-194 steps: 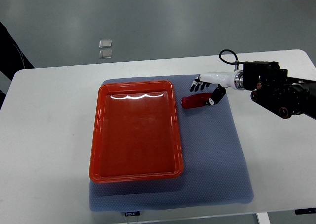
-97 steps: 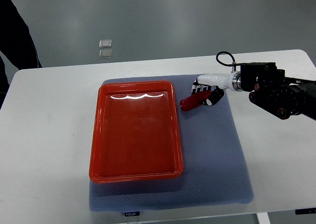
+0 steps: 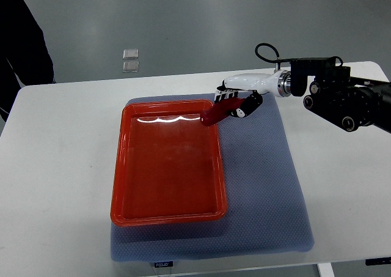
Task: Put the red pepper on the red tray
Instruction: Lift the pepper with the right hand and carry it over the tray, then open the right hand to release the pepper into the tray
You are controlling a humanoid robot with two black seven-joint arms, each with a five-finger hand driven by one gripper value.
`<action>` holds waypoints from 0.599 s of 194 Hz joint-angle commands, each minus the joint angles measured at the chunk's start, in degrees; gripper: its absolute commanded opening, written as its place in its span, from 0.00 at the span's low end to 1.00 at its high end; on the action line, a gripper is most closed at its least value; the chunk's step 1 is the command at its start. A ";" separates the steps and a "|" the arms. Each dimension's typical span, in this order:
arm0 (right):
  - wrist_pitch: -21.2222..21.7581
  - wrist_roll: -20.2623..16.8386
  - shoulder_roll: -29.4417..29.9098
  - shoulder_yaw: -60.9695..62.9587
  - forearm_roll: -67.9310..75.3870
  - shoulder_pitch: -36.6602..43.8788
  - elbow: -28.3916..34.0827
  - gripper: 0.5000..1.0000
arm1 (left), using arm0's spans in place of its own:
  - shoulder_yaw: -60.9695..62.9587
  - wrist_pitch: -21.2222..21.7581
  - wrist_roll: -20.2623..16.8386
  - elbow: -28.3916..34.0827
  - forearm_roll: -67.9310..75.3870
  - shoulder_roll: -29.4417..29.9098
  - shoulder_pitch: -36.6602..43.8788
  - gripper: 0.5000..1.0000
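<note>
The red pepper [image 3: 217, 112] is long and dark red. My right hand [image 3: 237, 101] is shut on it and holds it lifted, its tip over the red tray's far right corner. The red tray [image 3: 168, 213] lies on the left half of a blue-grey mat. The right arm [image 3: 339, 96] comes in from the right edge. The left arm is not in view.
The blue-grey mat [image 3: 263, 185] covers the middle of the white table [image 3: 61, 167]. A person in dark clothing [image 3: 21, 38] stands at the far left edge. Two small clear packets [image 3: 130, 60] lie on the floor beyond the table.
My right hand closed on the pepper, lifted it off the mat and carried it left to the tray's far right corner. The person at the left moved further into view.
</note>
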 commanded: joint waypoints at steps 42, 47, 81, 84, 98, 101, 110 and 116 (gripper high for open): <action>-1.30 0.25 8.35 -1.12 -1.37 0.55 4.16 0.00 | 0.00 0.00 0.01 0.00 0.00 0.00 -0.02 1.00; -1.56 0.07 9.31 -1.21 -1.37 0.55 3.90 0.00 | 0.00 0.00 0.01 0.00 0.00 0.00 -0.02 1.00; -2.53 -2.74 13.62 -4.63 -1.54 0.11 1.35 0.00 | 0.00 0.00 0.01 0.00 0.00 0.00 -0.02 1.00; -2.88 -2.91 13.62 -4.64 -1.54 -0.06 1.00 0.00 | 0.00 0.00 0.01 0.00 0.00 0.00 -0.02 1.00; -3.67 -2.91 14.24 -4.55 -1.28 -0.33 0.73 0.37 | 0.00 0.00 0.01 0.00 0.00 0.00 -0.02 1.00; -3.76 -2.91 14.24 -4.55 -1.10 -0.42 0.73 0.42 | 0.00 0.00 0.01 0.00 0.00 0.00 -0.02 1.00; -3.67 -2.91 14.41 -4.46 -0.66 -0.86 0.73 0.60 | 0.00 0.00 0.01 0.00 0.00 0.00 0.06 1.00; -3.76 -2.91 14.15 -4.11 -0.58 -1.12 0.73 0.71 | 0.00 0.00 0.01 0.00 0.00 0.00 -0.02 1.00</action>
